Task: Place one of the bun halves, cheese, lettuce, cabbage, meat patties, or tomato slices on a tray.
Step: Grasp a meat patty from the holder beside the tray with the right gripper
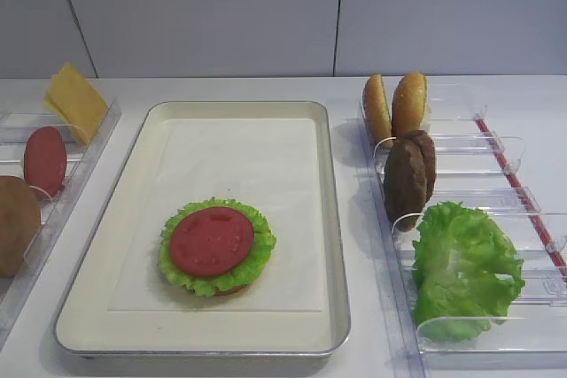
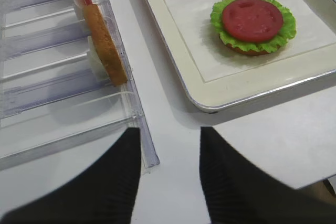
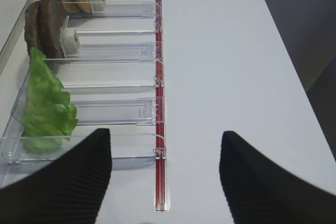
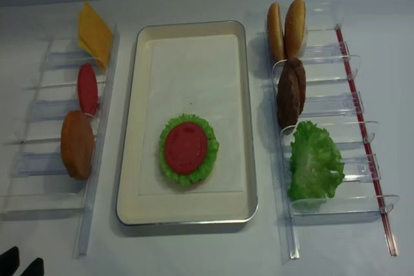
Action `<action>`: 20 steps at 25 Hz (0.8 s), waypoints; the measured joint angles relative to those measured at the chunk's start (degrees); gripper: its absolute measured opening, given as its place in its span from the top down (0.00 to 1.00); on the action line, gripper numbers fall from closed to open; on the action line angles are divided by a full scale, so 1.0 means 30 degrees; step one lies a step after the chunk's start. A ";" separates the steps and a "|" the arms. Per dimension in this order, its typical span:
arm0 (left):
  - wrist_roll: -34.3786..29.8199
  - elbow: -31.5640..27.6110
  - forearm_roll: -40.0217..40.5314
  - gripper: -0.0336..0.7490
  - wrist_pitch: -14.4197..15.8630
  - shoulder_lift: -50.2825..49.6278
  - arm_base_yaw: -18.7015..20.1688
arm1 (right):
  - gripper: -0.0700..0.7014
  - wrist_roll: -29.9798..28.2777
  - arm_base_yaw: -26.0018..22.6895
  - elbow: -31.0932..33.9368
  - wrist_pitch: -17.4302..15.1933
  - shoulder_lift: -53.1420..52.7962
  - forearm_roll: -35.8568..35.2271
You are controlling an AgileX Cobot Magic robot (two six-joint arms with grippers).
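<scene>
The cream tray (image 1: 332,219) lies in the middle and holds a stack: a tomato slice (image 1: 211,241) on lettuce (image 1: 257,258) over a bun half. The right rack holds two upright bun halves (image 1: 394,105), two meat patties (image 1: 408,174) and loose lettuce (image 1: 465,267). Cheese (image 1: 75,99) and another tomato slice (image 1: 44,159) stand in the left rack. Cabbage is out of view. My right gripper (image 3: 165,145) is open and empty in front of the near end of the right rack. My left gripper (image 2: 169,145) is open and empty, near the left rack's front corner.
An orange-brown round disc (image 4: 77,144) stands in the left clear rack (image 4: 97,179). A red strip (image 3: 159,103) runs along the outer side of the right clear rack (image 4: 284,224). The tray's near rim (image 2: 252,95) lies ahead and to the right of the left gripper.
</scene>
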State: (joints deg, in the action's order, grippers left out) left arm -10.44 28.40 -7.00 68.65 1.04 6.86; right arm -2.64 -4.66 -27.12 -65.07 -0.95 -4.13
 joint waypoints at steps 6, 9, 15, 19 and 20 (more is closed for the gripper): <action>0.0000 0.0000 0.0000 0.61 0.0000 0.0000 0.0000 | 0.28 0.0000 0.0000 0.0000 0.0102 0.0000 -0.0366; 0.0000 0.0000 0.0000 0.61 0.0000 0.0000 0.0000 | 0.28 0.0000 0.0000 -0.0045 0.0375 0.0000 -0.1011; 0.0000 0.0000 0.0000 0.61 0.0000 0.0000 0.0000 | 0.28 0.0000 0.0000 -0.1100 0.0666 0.3742 -0.2886; 0.0000 0.0000 0.0000 0.61 0.0000 0.0000 0.0000 | 0.31 -0.0149 0.0000 -0.2471 0.0836 0.8327 -0.4767; 0.0000 0.0000 0.0000 0.61 0.0000 0.0000 0.0000 | 0.31 -0.0377 0.0000 -0.2830 0.0906 0.9289 -0.5177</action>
State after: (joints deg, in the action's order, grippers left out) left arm -10.44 28.40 -7.00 68.65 1.04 6.86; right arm -3.77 -4.66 -35.61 -62.35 26.92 -19.67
